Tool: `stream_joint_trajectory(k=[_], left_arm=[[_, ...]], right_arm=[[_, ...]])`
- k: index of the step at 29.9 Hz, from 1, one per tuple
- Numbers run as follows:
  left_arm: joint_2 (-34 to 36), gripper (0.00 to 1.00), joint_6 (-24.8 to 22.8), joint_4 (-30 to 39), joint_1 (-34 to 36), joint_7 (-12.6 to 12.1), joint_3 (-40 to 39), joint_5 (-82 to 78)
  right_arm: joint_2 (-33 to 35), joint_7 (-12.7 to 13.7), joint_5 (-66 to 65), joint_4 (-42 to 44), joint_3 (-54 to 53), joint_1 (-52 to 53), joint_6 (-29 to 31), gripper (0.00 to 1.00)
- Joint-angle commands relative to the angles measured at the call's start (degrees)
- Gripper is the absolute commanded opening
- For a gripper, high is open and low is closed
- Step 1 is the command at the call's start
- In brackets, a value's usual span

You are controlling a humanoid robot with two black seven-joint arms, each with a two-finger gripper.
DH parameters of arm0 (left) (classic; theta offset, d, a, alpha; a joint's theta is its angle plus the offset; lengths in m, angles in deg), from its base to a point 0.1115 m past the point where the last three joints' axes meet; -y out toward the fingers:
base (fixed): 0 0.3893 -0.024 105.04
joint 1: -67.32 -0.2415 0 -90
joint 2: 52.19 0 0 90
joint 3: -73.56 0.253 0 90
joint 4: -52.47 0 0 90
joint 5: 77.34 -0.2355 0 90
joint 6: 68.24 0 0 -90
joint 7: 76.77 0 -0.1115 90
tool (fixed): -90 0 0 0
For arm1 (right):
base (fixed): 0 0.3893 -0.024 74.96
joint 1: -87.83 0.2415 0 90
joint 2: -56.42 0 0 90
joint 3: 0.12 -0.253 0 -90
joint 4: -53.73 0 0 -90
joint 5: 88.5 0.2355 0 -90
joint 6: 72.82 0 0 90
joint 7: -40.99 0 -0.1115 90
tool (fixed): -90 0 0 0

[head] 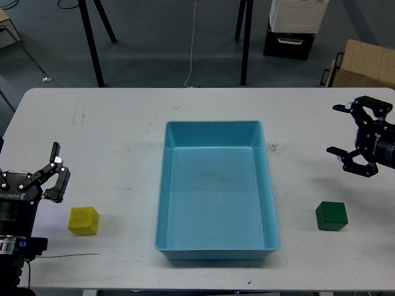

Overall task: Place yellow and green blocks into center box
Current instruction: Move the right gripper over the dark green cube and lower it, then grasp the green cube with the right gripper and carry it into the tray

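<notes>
A yellow block (83,221) lies on the white table (111,142) at the front left. A green block (331,216) lies at the front right. The blue box (215,246) stands open and empty at the table's middle. My left gripper (57,174) is open and empty, just left of and slightly beyond the yellow block, apart from it. My right gripper (332,129) is open and empty, with its fingers pointing left. It sits well beyond the green block, near the table's right edge.
A thin wire (68,256) lies on the table near the front left edge. Beyond the table are black stand legs (92,49), a white bin on a black case (295,24) and a cardboard box (367,61).
</notes>
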Motion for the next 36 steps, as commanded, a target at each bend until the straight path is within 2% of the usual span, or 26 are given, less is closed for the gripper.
stream_joint_trajectory(k=[1, 5, 9, 19, 22, 26, 27, 28, 30, 32, 34, 36], left_arm=[[-0.13, 1.0, 0.01, -0.2, -0.05, 0.0, 0.05, -0.07], [-0.31, 1.0, 0.01, -0.55, -0.14, 0.0, 0.13, -0.07], [-0.04, 1.0, -0.08, -0.64, 0.04, 0.09, 2.59, -0.07], [-0.31, 1.0, -0.16, -1.87, 0.04, 0.18, 3.03, -0.07], [-0.31, 1.0, -0.16, -2.13, -0.05, 0.18, 3.04, -0.07], [-0.31, 1.0, -0.34, -2.75, -0.14, 0.18, 3.3, -0.07], [-0.31, 1.0, -0.34, -2.92, -0.14, 0.27, 3.73, -0.07], [-0.31, 1.0, -0.43, -3.27, -0.05, 0.27, 4.09, -0.07], [-0.31, 1.0, -0.34, -3.54, 0.04, 0.36, 4.44, -0.16], [-0.31, 1.0, -0.34, -3.63, 0.04, 0.36, 4.79, -0.16], [-0.31, 1.0, -0.34, -3.63, 0.04, 0.36, 4.97, -0.16], [-0.31, 1.0, -0.34, -3.63, 0.04, 0.36, 4.97, -0.16]], right_arm=[[-0.07, 1.85, -8.16, -0.58, 20.35, 16.5, 0.87, 1.0], [-2.61, 2.03, -18.53, -2.25, 35.13, 26.18, 5.25, 1.0], [-3.41, 3.26, -24.61, -4.1, 41.21, 27.69, 8.78, 1.0], [-8.15, 3.52, -28.75, -3.66, 43.86, 24.36, 7.82, 1.0], [-9.47, 3.52, -28.67, -3.48, 43.68, 23.48, 4.67, 1.0], [-9.91, 3.52, -28.4, -3.57, 43.68, 23.3, 3.25, 0.99], [-9.74, 3.52, -28.49, -3.75, 43.77, 23.3, 3.33, 0.95], [-9.65, 3.61, -28.49, -3.92, 43.77, 23.3, 3.33, 0.84], [-9.56, 3.79, -28.92, -4.45, 44.03, 23.47, 4.21, 0.22], [-9.3, 3.96, -28.67, -4.54, 44.03, 23.47, 3.86, 0.16], [-9.04, 4.14, -28.66, -5.06, 44.04, 23.47, 3.86, 0.01], [-8.16, 4.49, -28.58, -5.77, 43.95, 23.47, 3.78, 0.0]])
